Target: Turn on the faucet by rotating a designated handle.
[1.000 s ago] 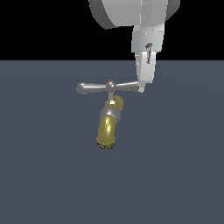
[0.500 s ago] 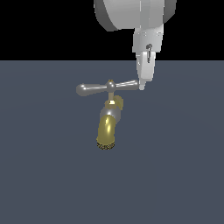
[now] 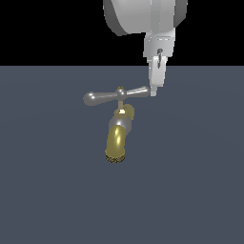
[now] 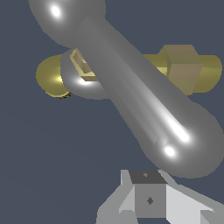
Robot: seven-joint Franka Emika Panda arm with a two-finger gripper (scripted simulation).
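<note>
The faucet (image 3: 116, 139) lies on the dark grey floor, its brass spout curving toward the viewer and ending in a dark mesh tip. Across its top runs the handle (image 3: 114, 96), a shiny grey crossbar with bulbous ends, slightly tilted. My gripper (image 3: 154, 89) hangs down from above with its fingers together, and its tip touches the handle's end on the exterior view's right. In the wrist view the handle (image 4: 131, 96) fills the frame diagonally over the brass faucet body (image 4: 183, 70). There my shut gripper (image 4: 148, 199) sits right beside the handle's nearer bulb.
The flat dark grey floor (image 3: 200, 190) spreads all around the faucet, with black background above its far edge. The arm's bulky white-grey wrist (image 3: 143, 14) hangs over the faucet's side on the exterior view's right.
My gripper has shifted slightly up in the exterior view, pushing the handle's right end with it. The crossbar has turned a little from level to tilted.
</note>
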